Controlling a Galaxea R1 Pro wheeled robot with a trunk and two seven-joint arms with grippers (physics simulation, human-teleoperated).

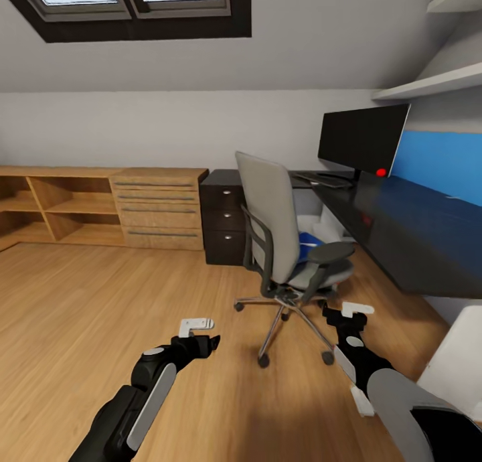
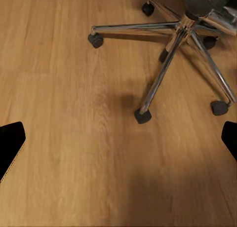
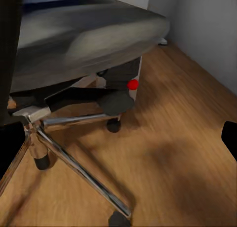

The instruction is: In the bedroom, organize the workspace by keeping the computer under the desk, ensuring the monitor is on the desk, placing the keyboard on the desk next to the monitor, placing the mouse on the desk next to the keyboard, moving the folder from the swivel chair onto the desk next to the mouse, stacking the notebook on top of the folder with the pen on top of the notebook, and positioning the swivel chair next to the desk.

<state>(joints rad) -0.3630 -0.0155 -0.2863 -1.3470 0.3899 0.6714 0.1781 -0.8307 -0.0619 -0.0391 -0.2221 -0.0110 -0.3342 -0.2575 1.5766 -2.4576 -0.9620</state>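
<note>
The grey swivel chair (image 1: 271, 221) stands on the wood floor before the black desk (image 1: 415, 234), its back toward me. The blue folder (image 1: 310, 241) lies on its seat. The monitor (image 1: 363, 139) stands at the desk's far end. The white computer (image 3: 129, 81), with its red light, sits on the floor under the desk, behind the chair's star base (image 2: 180, 32). My left gripper (image 1: 214, 343) and right gripper (image 1: 329, 313) hover low near that base, both open and empty. The keyboard lies before the monitor; the mouse, notebook and pen are out of view.
A black drawer unit (image 1: 224, 217) adjoins the desk's far end. Low wooden cabinets (image 1: 100, 207) line the back wall. Wall shelves (image 1: 435, 84) hang over the desk, and a white object (image 1: 458, 368) sits at the lower right. Open floor lies to the left.
</note>
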